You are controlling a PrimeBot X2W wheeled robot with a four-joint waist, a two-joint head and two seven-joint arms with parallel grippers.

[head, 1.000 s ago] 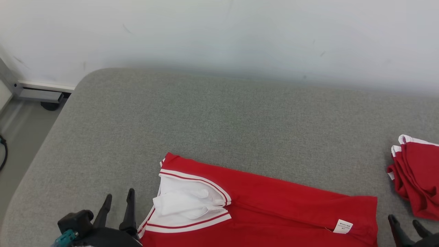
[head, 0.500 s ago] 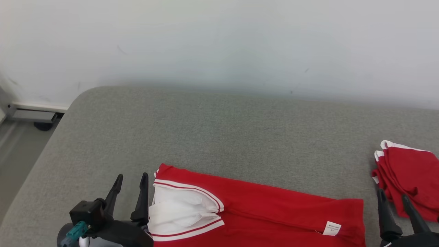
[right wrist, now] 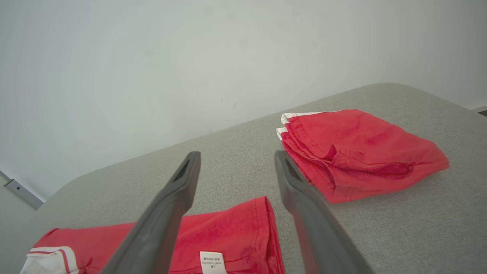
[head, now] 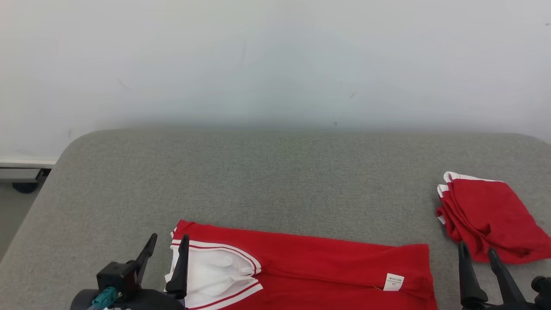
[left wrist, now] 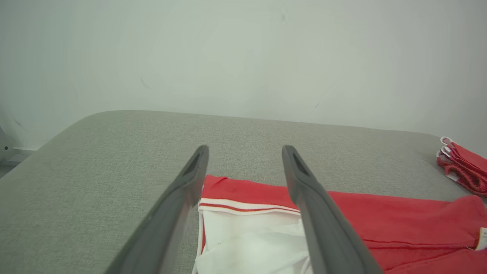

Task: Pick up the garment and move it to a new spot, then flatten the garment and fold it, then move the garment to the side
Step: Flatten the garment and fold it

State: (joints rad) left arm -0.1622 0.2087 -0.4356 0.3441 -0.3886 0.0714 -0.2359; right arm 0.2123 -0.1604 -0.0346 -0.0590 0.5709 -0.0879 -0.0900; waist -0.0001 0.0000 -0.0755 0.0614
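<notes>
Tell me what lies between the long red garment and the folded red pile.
Just bare grey padded surface between the garment and the folded pile, clearest in the head view; the right gripper shows at that gap's near end.

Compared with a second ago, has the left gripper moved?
Yes. The left gripper has come forward and right toward the shirt: one finger now crosses its white trim, having stood clear over the cushion before.

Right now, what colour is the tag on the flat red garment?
White with dark print; the tag on the garment shows best in the right wrist view.
</notes>
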